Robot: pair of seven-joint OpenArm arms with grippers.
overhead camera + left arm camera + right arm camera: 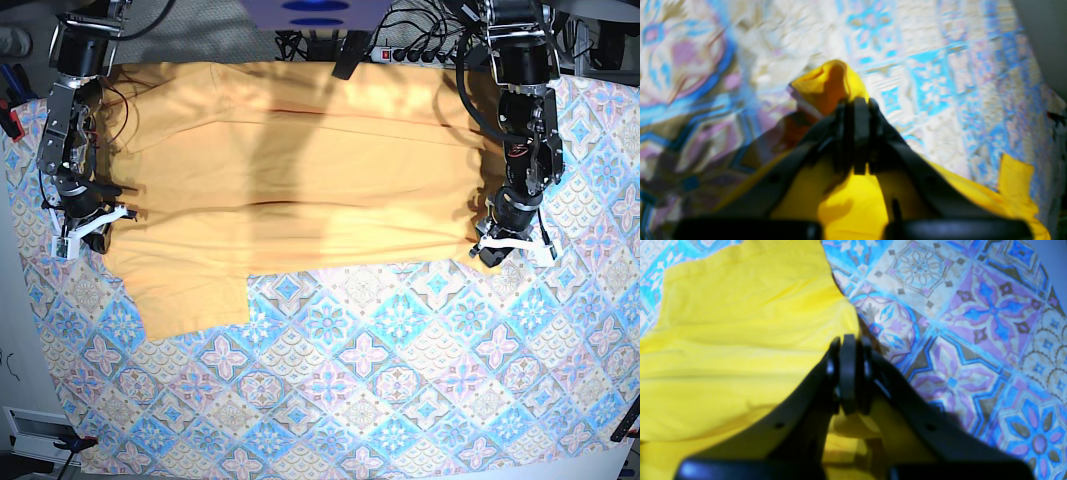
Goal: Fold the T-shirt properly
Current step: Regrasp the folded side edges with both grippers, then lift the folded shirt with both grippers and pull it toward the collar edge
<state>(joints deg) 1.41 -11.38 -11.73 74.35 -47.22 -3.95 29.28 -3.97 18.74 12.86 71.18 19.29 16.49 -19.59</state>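
Left end effector (855, 103): clenched on a bunched fold of the T-shirt (300, 170); I see yellow fabric poking out past the closed tips.
Right end effector (848, 343): clenched on the T-shirt's edge; in my wrist view the cloth is drawn up to the tips.
T-shirt: spread wide across the far half of the tabletop, one flap reaching toward me at base-view left.
Patterned cloth (380, 380): blue-and-pink tiles, covers the tabletop under the shirt.
Cables (420, 45): bundled beyond the shirt's far edge.
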